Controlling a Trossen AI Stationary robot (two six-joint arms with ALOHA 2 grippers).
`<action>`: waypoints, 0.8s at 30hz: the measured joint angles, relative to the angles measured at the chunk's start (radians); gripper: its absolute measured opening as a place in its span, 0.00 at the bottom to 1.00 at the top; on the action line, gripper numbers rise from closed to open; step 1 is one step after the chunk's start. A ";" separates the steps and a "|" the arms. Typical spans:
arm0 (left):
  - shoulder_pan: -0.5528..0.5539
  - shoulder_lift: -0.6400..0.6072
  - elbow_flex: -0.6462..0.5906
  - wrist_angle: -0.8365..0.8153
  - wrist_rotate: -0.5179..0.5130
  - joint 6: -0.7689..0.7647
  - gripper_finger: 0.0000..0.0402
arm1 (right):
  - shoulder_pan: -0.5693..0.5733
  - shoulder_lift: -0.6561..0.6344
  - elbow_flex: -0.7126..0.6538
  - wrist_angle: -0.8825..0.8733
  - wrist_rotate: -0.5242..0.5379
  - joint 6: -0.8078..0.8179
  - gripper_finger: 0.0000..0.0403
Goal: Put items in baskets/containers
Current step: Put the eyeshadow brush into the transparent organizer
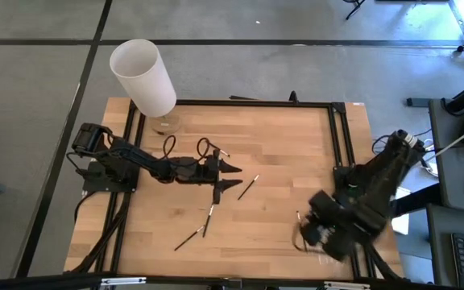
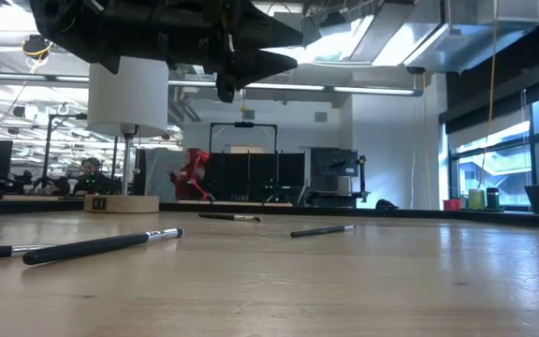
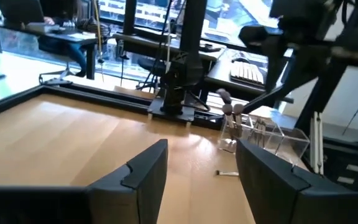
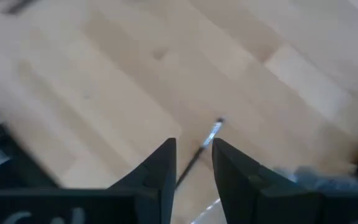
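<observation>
The left gripper (image 1: 234,177) is held partly open and empty above mid-table, loose makeup brushes (image 1: 204,225) lying flat nearby. At the right, the right gripper (image 4: 194,157) is parted above a makeup brush (image 4: 205,144), its silvery ferrule pointing beyond the fingertips, beside the transparent holder (image 3: 272,138).

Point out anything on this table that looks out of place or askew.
Several makeup brushes lie loose on the wooden table at mixed angles, two crossing near the front. Others already stand in the clear holder by the right arm. A thin brush shows below the right gripper's fingers. Nothing looks spilled or damaged.
</observation>
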 joint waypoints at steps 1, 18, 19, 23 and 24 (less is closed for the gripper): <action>0.000 0.000 0.000 -0.002 0.004 -0.009 0.46 | -0.039 0.007 -0.005 -0.001 -0.034 -0.026 0.26; 0.025 0.000 0.000 -0.158 0.052 -0.020 0.46 | -0.386 0.222 -0.169 0.206 -0.568 -0.464 0.40; 0.025 0.000 0.000 -0.166 0.052 -0.020 0.46 | -0.391 0.235 -0.187 0.237 -0.597 -0.483 0.41; 0.025 0.000 0.000 -0.165 0.053 -0.019 0.46 | -0.402 0.279 -0.262 0.370 -0.701 -0.541 0.47; 0.025 0.000 0.000 -0.166 0.052 -0.019 0.46 | -0.402 0.287 -0.279 0.397 -0.718 -0.552 0.48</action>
